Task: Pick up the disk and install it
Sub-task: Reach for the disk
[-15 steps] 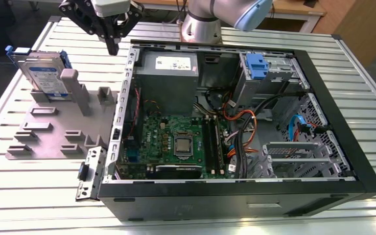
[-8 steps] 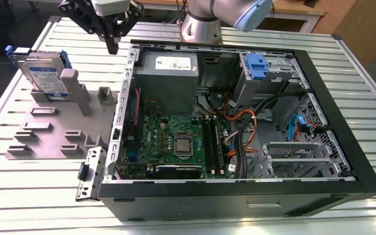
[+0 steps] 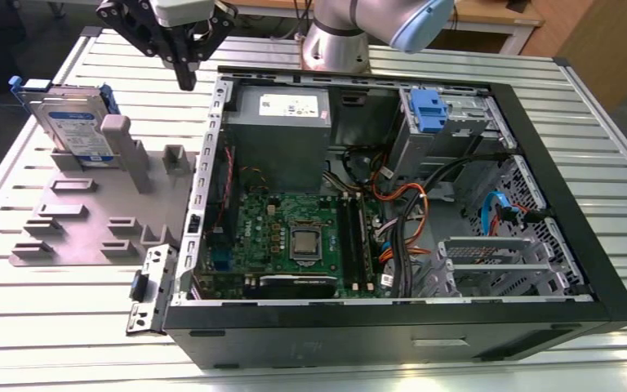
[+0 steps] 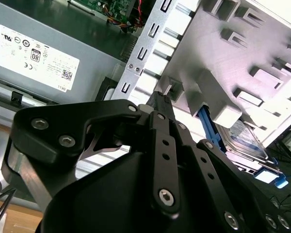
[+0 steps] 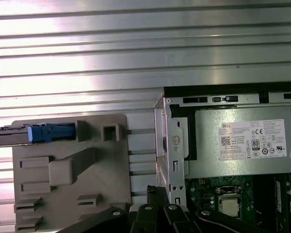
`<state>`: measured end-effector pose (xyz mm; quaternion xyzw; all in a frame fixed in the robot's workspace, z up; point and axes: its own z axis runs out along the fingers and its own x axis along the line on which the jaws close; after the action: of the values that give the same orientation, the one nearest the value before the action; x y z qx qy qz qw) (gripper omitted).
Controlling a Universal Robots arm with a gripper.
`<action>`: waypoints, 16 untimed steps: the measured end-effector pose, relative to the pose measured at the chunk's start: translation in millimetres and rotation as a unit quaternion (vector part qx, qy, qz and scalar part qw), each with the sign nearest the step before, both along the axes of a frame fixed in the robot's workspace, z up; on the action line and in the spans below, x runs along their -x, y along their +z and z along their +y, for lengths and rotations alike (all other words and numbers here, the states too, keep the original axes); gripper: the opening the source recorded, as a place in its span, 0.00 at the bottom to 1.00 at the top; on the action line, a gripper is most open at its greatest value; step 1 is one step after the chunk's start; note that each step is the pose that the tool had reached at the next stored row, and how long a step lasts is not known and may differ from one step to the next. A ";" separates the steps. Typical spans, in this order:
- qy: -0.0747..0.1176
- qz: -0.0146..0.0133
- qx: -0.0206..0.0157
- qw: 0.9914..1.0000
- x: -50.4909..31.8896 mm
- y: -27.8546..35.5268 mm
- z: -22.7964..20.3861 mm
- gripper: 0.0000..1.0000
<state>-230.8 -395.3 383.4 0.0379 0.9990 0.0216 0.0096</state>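
The pincer (image 3: 187, 80) hangs with its two fingers brought together on nothing. In the exterior view it sits above the gap between the grey fixture plate (image 3: 85, 214) and the open computer case (image 3: 401, 328), close to the case's corner by the power supply (image 3: 281, 122). In both wrist views its black linkages point down at that same wall edge (image 5: 155, 190), so we judge the pick-up as not yet made. The disk (image 3: 74, 122) is off to the exterior view's left of the pincer, apart from it. It stands on edge in a slot of the fixture, with a grey upright block just beside it as a prop. We take that pose as deliberate, since upright it leaves its top edge and blue bracket free to be gripped from above. The first wrist view shows it edge-on, blue bracket (image 5: 48, 132) uppermost. The case lies on its side on the slatted metal table (image 3: 74, 327) with the panel off, which we read as keeping the drive bays reachable from overhead. We count one disk, one pincer, one fixture plate with several raised blocks and slots, one power supply, one motherboard (image 3: 291, 233), and one blue clip (image 3: 428, 110) in the drive cage at the case's far corner.
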 end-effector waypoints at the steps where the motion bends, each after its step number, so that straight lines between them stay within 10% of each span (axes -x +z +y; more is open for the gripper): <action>1: 0.000 0.000 0.000 1.000 0.2 0.0 0.0 0.11; 16: 0.000 0.000 0.000 1.000 3.2 -0.5 0.3 0.11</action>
<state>-234.0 -395.1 382.9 0.0379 0.9990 0.0216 0.0096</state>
